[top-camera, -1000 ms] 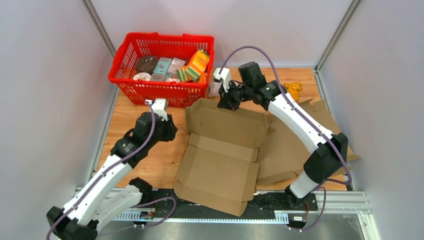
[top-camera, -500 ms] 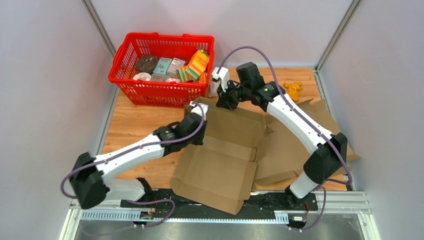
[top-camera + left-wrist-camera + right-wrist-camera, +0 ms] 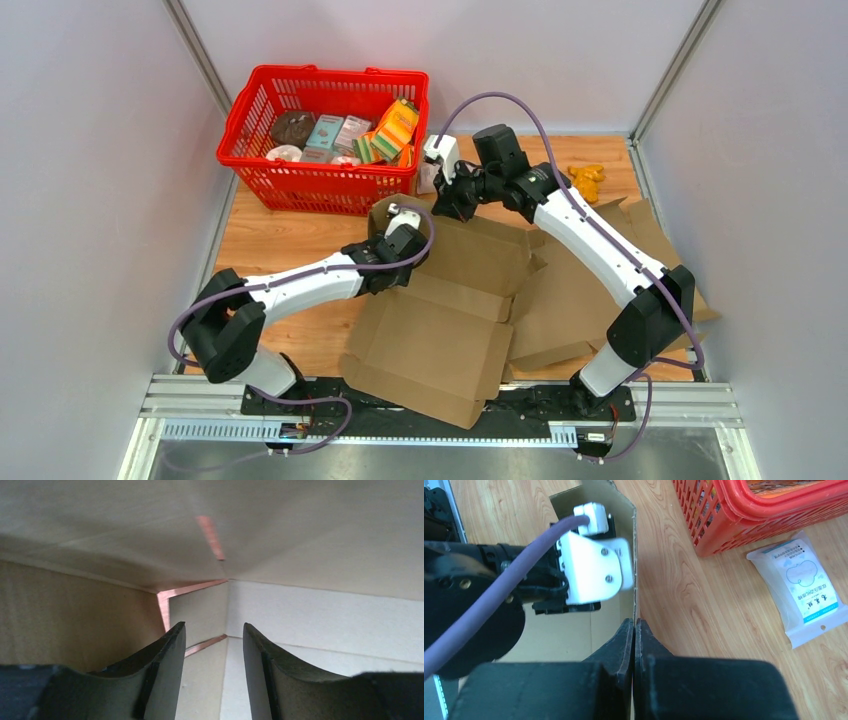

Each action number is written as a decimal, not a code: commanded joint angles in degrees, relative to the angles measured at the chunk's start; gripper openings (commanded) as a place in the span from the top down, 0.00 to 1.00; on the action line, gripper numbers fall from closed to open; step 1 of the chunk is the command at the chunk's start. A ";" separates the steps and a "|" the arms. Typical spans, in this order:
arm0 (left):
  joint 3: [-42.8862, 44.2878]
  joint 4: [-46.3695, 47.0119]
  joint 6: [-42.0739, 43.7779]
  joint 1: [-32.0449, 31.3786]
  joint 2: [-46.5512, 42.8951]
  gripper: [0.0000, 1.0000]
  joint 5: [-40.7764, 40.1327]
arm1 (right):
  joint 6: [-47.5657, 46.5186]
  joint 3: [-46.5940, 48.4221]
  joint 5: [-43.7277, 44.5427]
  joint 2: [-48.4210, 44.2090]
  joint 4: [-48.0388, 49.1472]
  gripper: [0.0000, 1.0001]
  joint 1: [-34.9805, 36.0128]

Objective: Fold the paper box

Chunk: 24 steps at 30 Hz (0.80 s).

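Two arms, top view: the right gripper (image 3: 447, 203) is reaching to the far wall of the paper box (image 3: 440, 330). The left gripper (image 3: 405, 228) is dipping inside the box, just beside the right one.
Box, top view: it is lying open and half-formed on the table (image 3: 280, 250), spreading from both grippers toward the arm bases. Loose cardboard sheets (image 3: 590, 290) are lying under the right arm.
Handling, judged: the cardboard is looking light and stiff and is probably bending only at its creases. Thin wall edges and flaps are therefore offering a better hold than flat panels.
Left wrist view: the fingers (image 3: 167, 670) are standing spread with nothing between them. An inner corner of the box is lying straight ahead of the tips.
Right wrist view: the fingers (image 3: 621, 647) are pressing together on the edge of the far wall, which is running straight ahead from the tips. The left gripper is sitting just left of that wall.
Writing: the box is showing no print. A white packet (image 3: 804, 587), ahead and to the right of the right gripper and near the red basket (image 3: 769, 515), is carrying blue print too small to read.
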 commanded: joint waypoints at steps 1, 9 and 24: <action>-1.74 2.16 -2.20 3.63 -2.28 0.44 1.17 | -1.06 0.40 -2.01 -1.83 0.95 1.00 0.24; -5.43 4.44 -2.73 7.59 -3.68 0.39 8.82 | -1.59 0.23 -3.42 -2.01 0.86 1.00 0.32; -9.21 12.79 -0.18 6.02 -6.06 0.52 15.24 | -0.27 -0.12 -5.62 -1.92 2.00 1.00 0.50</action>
